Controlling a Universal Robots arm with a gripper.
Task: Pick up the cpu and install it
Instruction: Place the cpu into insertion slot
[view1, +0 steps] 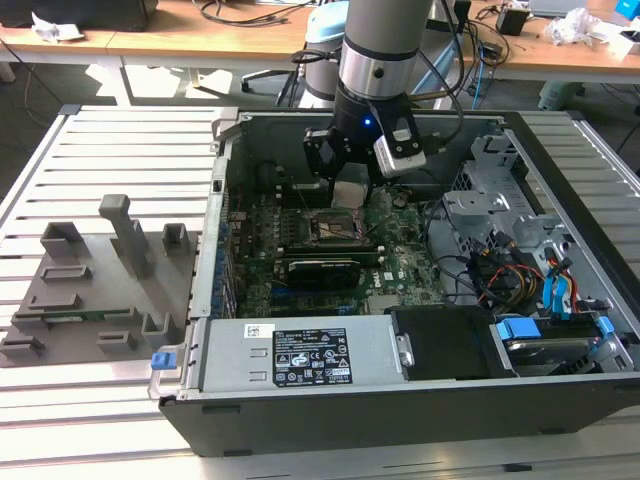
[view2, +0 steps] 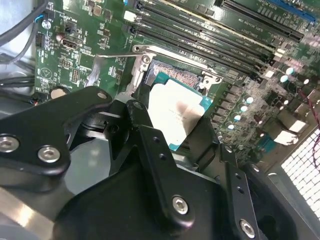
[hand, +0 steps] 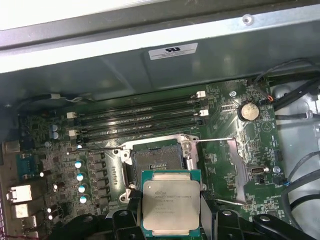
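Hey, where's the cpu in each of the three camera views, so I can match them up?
Exterior view: cpu mid-picture, hanging just above the socket.
Second wrist view: cpu partly covering the socket.
First wrist view: cpu next to the empty socket.
Shared landmark: the socket's open metal frame.

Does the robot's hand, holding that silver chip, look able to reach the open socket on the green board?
Probably yes. The hand grips the cpu close to the socket, whose metal frame stands swung open, and nothing lies between them.
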